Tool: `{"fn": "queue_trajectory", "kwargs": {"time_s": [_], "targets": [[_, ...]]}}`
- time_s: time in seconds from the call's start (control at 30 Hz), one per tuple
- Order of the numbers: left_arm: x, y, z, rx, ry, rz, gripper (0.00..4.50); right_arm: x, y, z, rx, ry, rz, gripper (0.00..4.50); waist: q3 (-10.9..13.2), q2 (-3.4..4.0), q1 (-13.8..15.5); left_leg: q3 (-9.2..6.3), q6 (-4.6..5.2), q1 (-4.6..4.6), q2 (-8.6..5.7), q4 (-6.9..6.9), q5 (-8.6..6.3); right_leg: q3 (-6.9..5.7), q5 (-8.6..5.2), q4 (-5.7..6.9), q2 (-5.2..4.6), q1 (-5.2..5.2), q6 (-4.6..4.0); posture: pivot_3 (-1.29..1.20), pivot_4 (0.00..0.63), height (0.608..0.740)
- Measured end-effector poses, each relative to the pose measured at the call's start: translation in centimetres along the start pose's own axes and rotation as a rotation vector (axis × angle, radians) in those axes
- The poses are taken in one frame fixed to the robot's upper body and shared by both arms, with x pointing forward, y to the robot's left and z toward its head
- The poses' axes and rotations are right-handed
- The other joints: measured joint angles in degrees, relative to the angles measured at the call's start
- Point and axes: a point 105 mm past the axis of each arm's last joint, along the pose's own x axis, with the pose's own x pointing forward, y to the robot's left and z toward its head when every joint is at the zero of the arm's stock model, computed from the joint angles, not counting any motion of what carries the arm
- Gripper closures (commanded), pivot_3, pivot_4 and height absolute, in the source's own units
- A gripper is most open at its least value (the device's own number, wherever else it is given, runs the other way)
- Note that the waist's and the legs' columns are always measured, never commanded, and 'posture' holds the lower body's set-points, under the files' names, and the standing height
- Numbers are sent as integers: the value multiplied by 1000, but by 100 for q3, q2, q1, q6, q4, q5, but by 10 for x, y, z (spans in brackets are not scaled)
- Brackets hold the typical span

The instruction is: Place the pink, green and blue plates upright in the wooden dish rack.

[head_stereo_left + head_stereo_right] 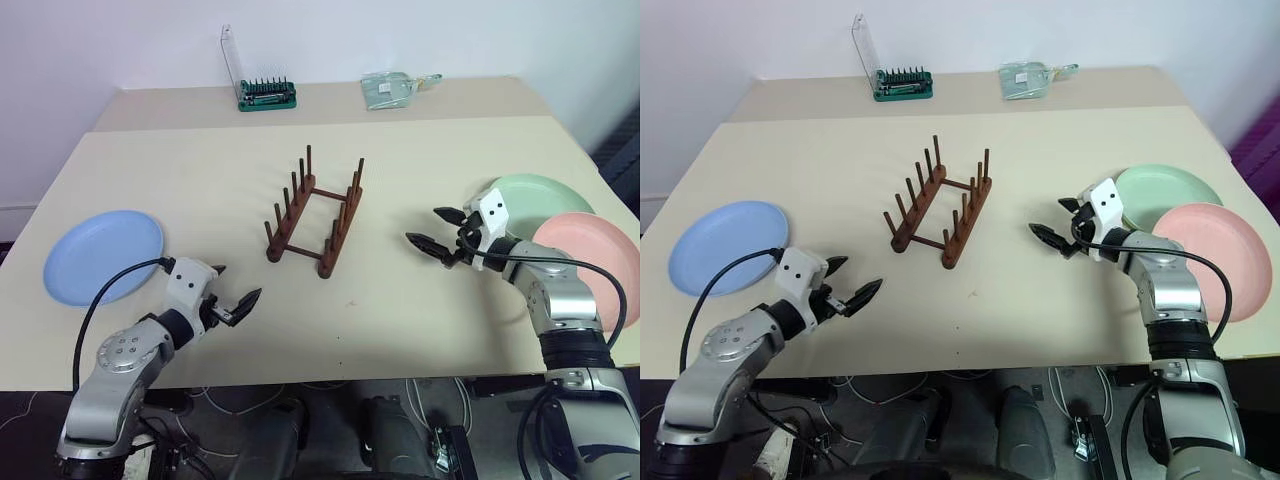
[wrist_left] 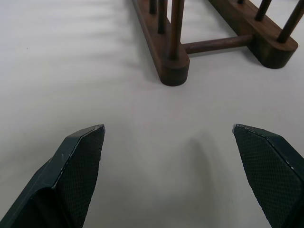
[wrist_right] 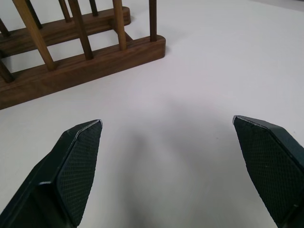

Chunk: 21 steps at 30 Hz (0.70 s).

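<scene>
The dark wooden dish rack (image 1: 315, 215) stands empty in the middle of the table. A light blue plate (image 1: 103, 256) lies flat at the left. At the right, the mint green plate (image 1: 535, 195) lies flat with the salmon pink plate (image 1: 588, 268) overlapping its near edge. My left gripper (image 1: 232, 296) hovers open between the blue plate and the rack, holding nothing. Just left of the green plate, my right gripper (image 1: 437, 230) is open and empty, pointing toward the rack. Both wrist views show the rack (image 2: 175, 52) (image 3: 71, 57) ahead of the spread fingers.
At the table's far edge stand a green tray of small dark bits (image 1: 267, 94) with a clear lid and a clear plastic bag (image 1: 392, 89). Black cables run along both arms. The near table edge lies closer to me than the grippers.
</scene>
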Motion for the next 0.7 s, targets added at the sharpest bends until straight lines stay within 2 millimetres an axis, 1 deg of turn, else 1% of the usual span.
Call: {"fn": "queue_trajectory", "kwargs": {"time_s": [0.17, 0.33, 0.37, 0.43, 0.5, 0.57, 0.63, 0.7], "targets": [[4, -4, -1, -6, -7, 12, 66, 6, -7, 7, -23, -1, -2, 0, 0, 0, -3, 3, 0, 0, 1, 0, 0, 2, 1, 0, 0, -1, 0, 0, 150, 740], [8, -10, 2, 13, -24, -6, 66, 10, -1, 5, -39, 18, 36, 0, 0, 0, 6, 5, 1, 0, 0, 0, -1, 3, 1, 0, 0, -1, 0, 0, 150, 740], [12, -15, 5, 20, -31, -36, 66, 9, 1, 4, -38, 24, 50, 0, 0, 0, 21, 5, 1, -1, 0, 2, -1, 3, 2, 0, 0, -1, 2, 0, 150, 740], [26, -35, 18, 56, -62, -148, 66, 2, 9, -3, -37, 59, 106, 0, 0, 0, 127, 5, 1, -3, 0, 7, -1, 3, 4, -1, 2, 1, 5, 0, 150, 740], [37, -55, 27, 88, -83, -248, 66, -2, 20, -7, -23, 70, 157, 0, 0, 0, 133, 11, 5, -4, 0, 8, -3, 6, 7, -6, 1, 2, 11, 0, 150, 740], [50, -76, 33, 77, -101, -332, 66, -12, 23, -13, -2, 94, 166, 0, 0, 2, 139, 14, 10, -6, -3, 11, -6, 8, 12, -11, 1, 3, 20, 0, 150, 740], [57, -94, 30, 64, -83, -401, 66, -20, 25, -14, 5, 95, 162, 0, 0, 1, 114, 21, 14, -5, -2, 10, -8, 14, 16, -15, 1, 3, 27, 0, 150, 740], [72, -106, 24, 60, -46, -422, 66, -29, 27, -19, 10, 112, 150, 0, 0, 1, 110, 30, 16, -3, 2, 11, -9, 16, 16, -14, 1, 2, 29, 0, 150, 740]]}}
